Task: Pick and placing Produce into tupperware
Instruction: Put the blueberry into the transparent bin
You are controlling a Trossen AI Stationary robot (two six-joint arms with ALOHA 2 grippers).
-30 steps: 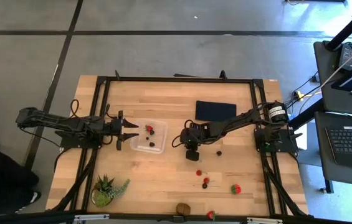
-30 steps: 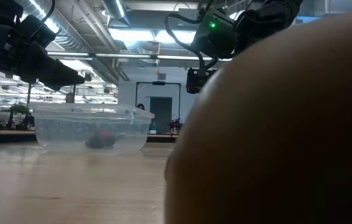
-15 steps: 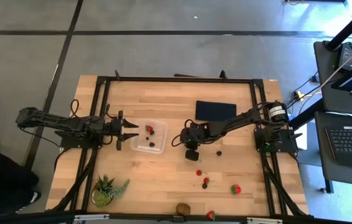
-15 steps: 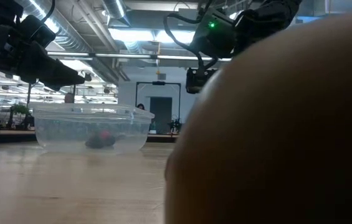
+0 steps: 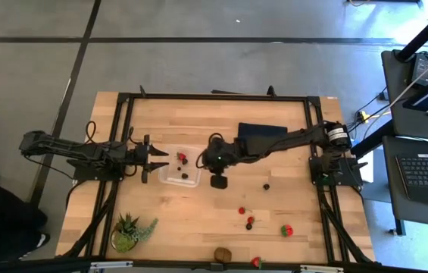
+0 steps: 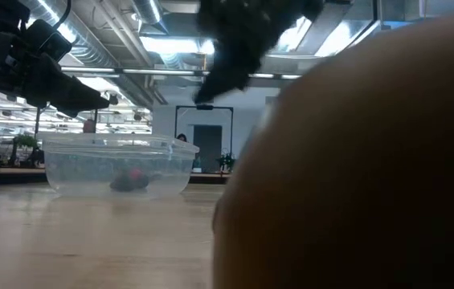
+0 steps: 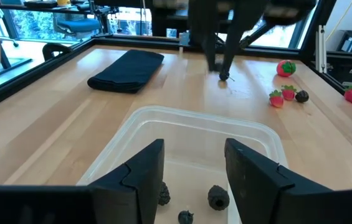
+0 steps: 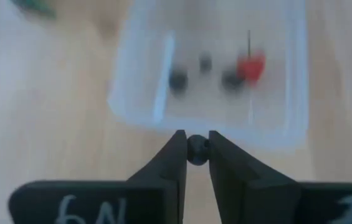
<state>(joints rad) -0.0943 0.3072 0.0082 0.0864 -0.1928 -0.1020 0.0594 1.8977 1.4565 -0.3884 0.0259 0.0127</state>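
Observation:
The clear tupperware (image 5: pixel 179 167) stands left of the table's middle and holds a red strawberry (image 8: pixel 251 66) and tiny dark berries (image 7: pixel 218 197). My right gripper (image 8: pixel 197 152) hangs just right of the tupperware's wall (image 8: pixel 213 134), shut on a small dark berry. My left gripper (image 7: pixel 191 177) stays open over the tupperware's left edge, with nothing between its fingers. More strawberries (image 5: pixel 286 230), dark berries (image 5: pixel 267 184) and a brown kiwi-like fruit (image 5: pixel 223 253) lie on the table's near right. My right gripper pinches the small dark round berry (image 8: pixel 197 148) between its two fingers, right at their free ends. The fingers slant down, coming from the table's right. The berry is lifted clear of the table, just short of the tupperware's near wall.
A dark blue cloth (image 5: pixel 261 134) lies at the far side, under my right arm. A spiky green potted plant (image 5: pixel 130 231) stands at the near left corner. The brown fruit (image 6: pixel 355 160) fills the right half of the low view.
My right gripper has risen from the table and gone toward the table's left, up to the tupperware's right side. My left arm has kept still.

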